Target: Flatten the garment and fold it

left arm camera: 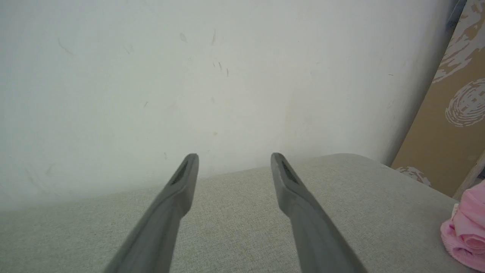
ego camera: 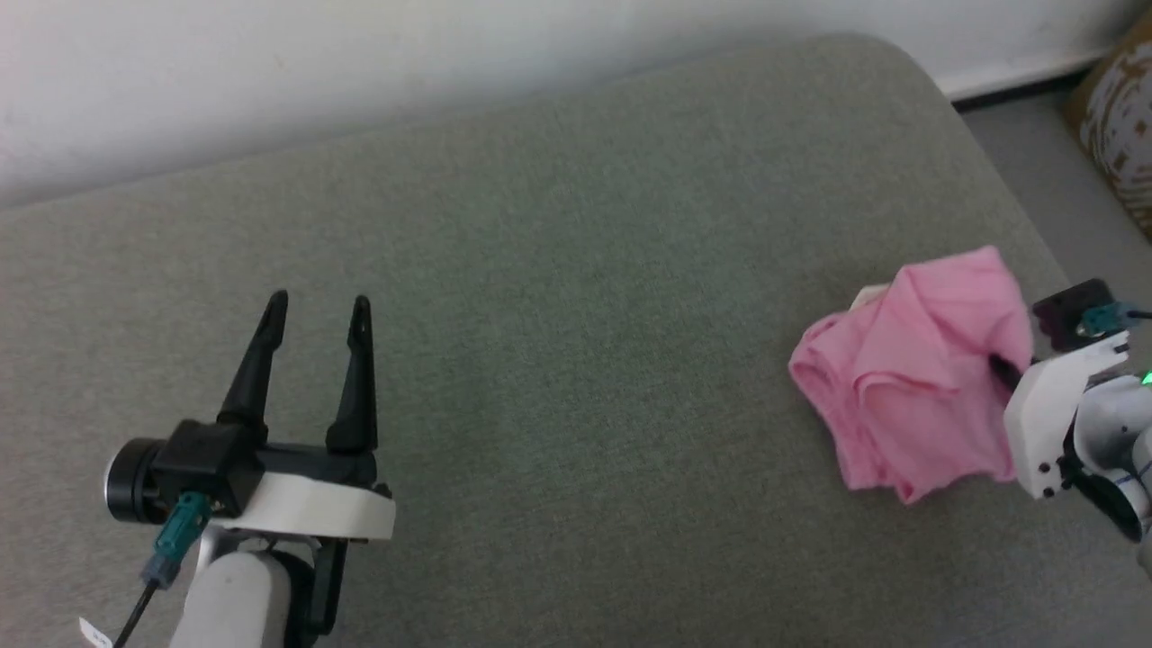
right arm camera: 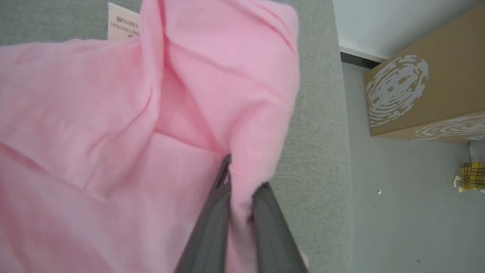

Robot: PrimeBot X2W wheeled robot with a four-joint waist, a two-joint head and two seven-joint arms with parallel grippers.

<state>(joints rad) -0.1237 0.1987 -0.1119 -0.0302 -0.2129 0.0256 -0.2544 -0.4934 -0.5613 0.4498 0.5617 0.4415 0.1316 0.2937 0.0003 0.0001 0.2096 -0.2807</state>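
The garment (ego camera: 909,378) lies on the cushion (ego camera: 576,315) at the frame's right, a fold between the 2 fingers of the right gripper (right arm camera: 244,180). The left gripper (ego camera: 319,300) stands well apart, lower left. Behind the cushion runs the wall (ego camera: 360,72); at upper right a box (ego camera: 1120,126) sits on the floor (ego camera: 1035,153).

Thin matt pink cloth garment (ego camera: 909,378) on woven cushion (ego camera: 558,360).

A grey-green cushion (ego camera: 576,360) lies before a white wall (ego camera: 270,72); a printed brown box (right arm camera: 416,94) stands on grey floor (right arm camera: 398,212).
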